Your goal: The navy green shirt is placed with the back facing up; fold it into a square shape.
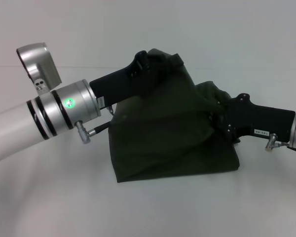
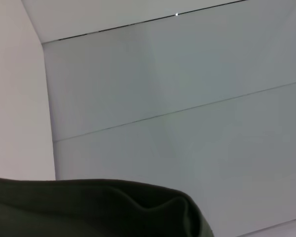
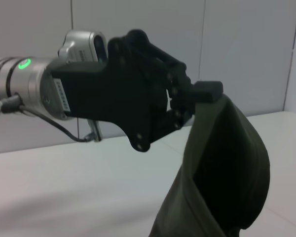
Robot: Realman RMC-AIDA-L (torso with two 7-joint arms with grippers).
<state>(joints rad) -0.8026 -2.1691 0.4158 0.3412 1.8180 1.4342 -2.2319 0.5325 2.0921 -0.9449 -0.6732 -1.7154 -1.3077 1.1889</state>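
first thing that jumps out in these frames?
The navy green shirt hangs lifted in the middle of the head view, its lower edge resting on the white table. The left gripper pinches its top edge from the left, and the right gripper holds the right side.

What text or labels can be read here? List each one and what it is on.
None can be read.
White label on the right gripper body: too small to read.
Label on the side of the left gripper: blurred, unreadable.
The navy green shirt, held up by both grippers: no lettering shows on the visible side.
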